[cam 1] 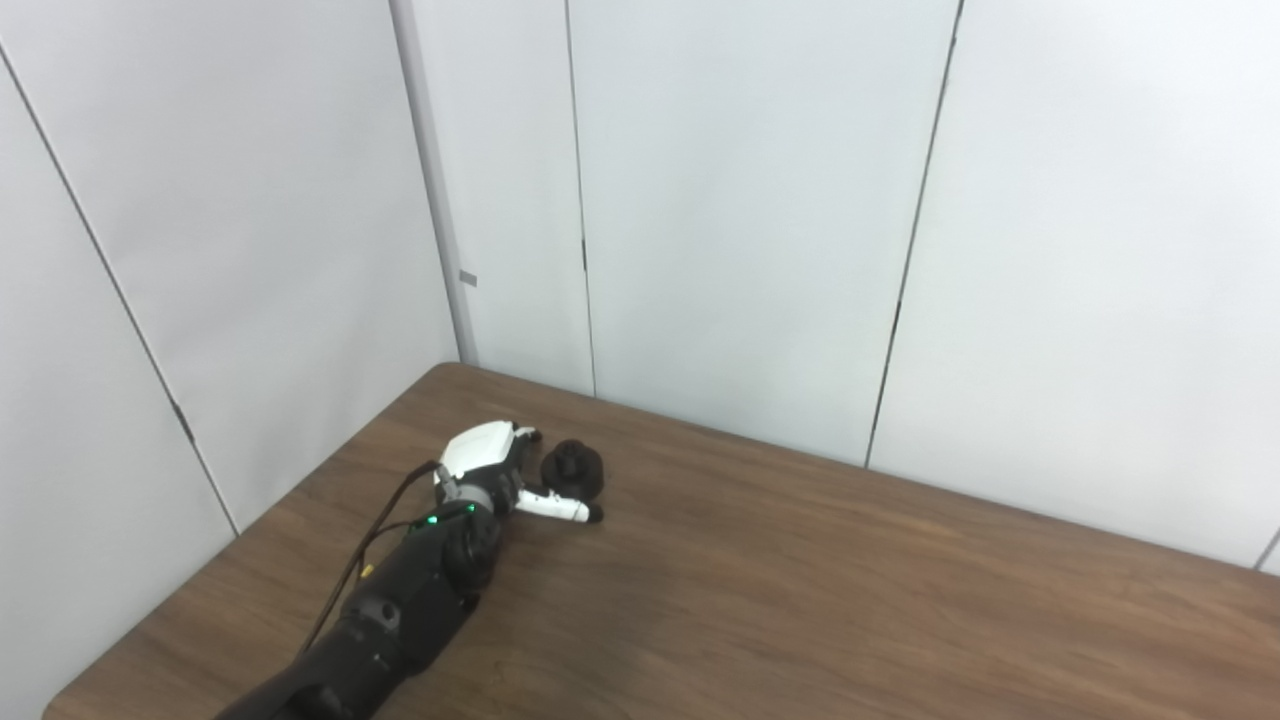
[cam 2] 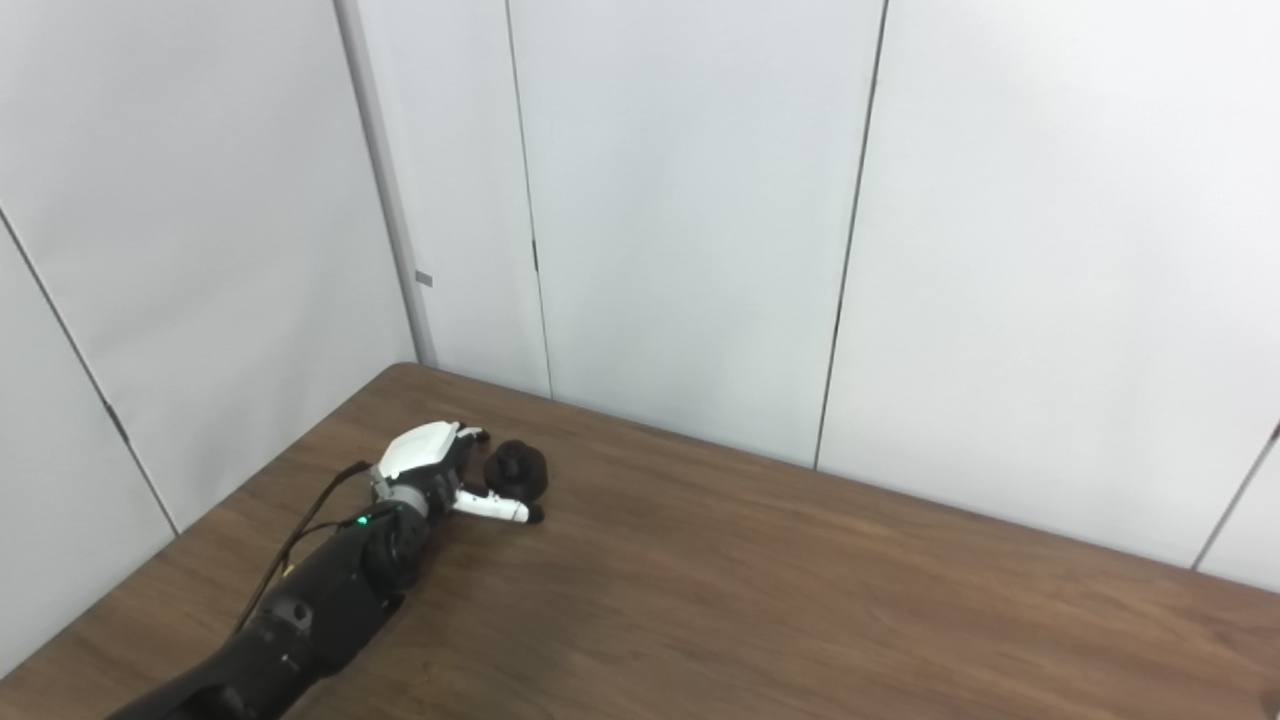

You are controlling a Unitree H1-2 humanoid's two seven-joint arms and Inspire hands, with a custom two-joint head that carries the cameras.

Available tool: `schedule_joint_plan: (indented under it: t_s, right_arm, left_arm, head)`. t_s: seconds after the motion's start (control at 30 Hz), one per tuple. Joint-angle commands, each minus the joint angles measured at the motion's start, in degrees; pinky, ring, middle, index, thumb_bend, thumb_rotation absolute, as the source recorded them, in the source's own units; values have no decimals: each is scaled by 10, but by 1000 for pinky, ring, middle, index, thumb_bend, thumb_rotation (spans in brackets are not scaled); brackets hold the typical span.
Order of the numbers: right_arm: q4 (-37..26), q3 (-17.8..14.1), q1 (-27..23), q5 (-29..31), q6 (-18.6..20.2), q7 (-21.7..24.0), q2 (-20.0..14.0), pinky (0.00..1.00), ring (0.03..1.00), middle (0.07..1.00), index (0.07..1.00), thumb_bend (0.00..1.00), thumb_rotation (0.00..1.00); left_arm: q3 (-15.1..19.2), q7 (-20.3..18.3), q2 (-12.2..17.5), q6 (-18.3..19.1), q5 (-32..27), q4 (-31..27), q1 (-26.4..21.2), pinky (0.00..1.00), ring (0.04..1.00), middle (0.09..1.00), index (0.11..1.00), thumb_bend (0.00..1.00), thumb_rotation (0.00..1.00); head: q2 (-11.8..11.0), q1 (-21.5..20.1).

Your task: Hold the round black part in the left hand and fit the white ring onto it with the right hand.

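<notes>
The left hand (cam 1: 500,470), fingers spread and holding nothing, flanks the round black plastic part (cam 1: 572,468) on the brown wooden worktop (cam 1: 800,600); it should close squarely around it before lifting.

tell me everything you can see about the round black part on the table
The round black part is a small, dark, matte disc-like piece with a raised knob on top, too small for finer detail. It sits flat on the brown wooden table near the far left corner. The left hand, white-shelled with black fingers, lies beside it, its thumb stretched in front of the part. Whether the fingers touch it cannot be told. No white ring shows.
</notes>
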Motion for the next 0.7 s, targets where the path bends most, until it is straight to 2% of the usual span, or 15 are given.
schedule_joint_plan:
  t_s: [0.0, 0.2, 0.47, 0.5, 0.53, 0.6, 0.67]
  right_arm:
    - [-8, -8, 5, 2, 2, -3, -4, 1000, 1000, 1000, 975, 442, 533]
    - [-8, -8, 4, 7, 3, 0, -7, 994, 1000, 1000, 982, 437, 520]
    - [-8, -8, 1, 0, 8, 0, -7, 1000, 1000, 1000, 979, 454, 541]
    - [-7, -8, 0, 0, 8, 0, -8, 1000, 1000, 1000, 979, 452, 530]
    - [-6, -8, -1, -1, 8, 1, -8, 1000, 1000, 1000, 980, 446, 522]
    - [-5, -8, -2, 2, 9, 2, -8, 1000, 1000, 1000, 979, 449, 517]
    - [-5, -8, -3, 5, 10, 3, -8, 1000, 1000, 1000, 980, 452, 516]
  left_arm:
    - [-18, -44, 2, 16, 3, 16, -1, 1000, 1000, 1000, 862, 1000, 292]
    - [-27, -43, 5, 3, 4, 15, 5, 1000, 1000, 1000, 786, 1000, 259]
    - [-55, -41, 18, -16, 28, 20, 13, 1000, 1000, 987, 570, 970, 150]
    - [-57, -40, 20, -19, 29, 18, 15, 1000, 1000, 979, 529, 753, 109]
    - [-57, -38, 21, -22, 29, 16, 18, 1000, 1000, 963, 502, 619, 82]
    - [-54, -29, 21, -31, 27, 9, 28, 1000, 1000, 946, 486, 550, 66]
    - [-49, -19, 21, -41, 24, 6, 38, 1000, 1000, 931, 480, 531, 58]
  head:
    - [1, 0]
    - [3, 0]
    - [5, 2]
    - [5, 2]
    - [5, 3]
    - [3, 3]
    - [3, 3]
